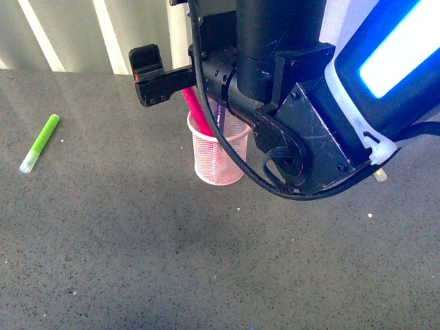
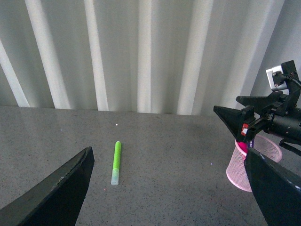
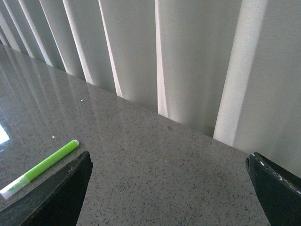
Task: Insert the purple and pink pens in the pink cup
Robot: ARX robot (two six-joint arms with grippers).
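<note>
Two pens, one pink pen (image 1: 195, 108) and one purple pen (image 1: 219, 115), stand in the single pink cup (image 1: 218, 159). One green marker (image 1: 40, 143) lies well apart. Right gripper (image 1: 180, 79) above the cup and left gripper (image 2: 169, 186) both gape, holding nothing.

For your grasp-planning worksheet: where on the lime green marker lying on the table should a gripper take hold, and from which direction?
Grip the green marker around the middle of its barrel, coming straight down from above. It lies flat on the grey table with open space all round, so fingers can close across its narrow width, set crosswise to its long axis.
</note>
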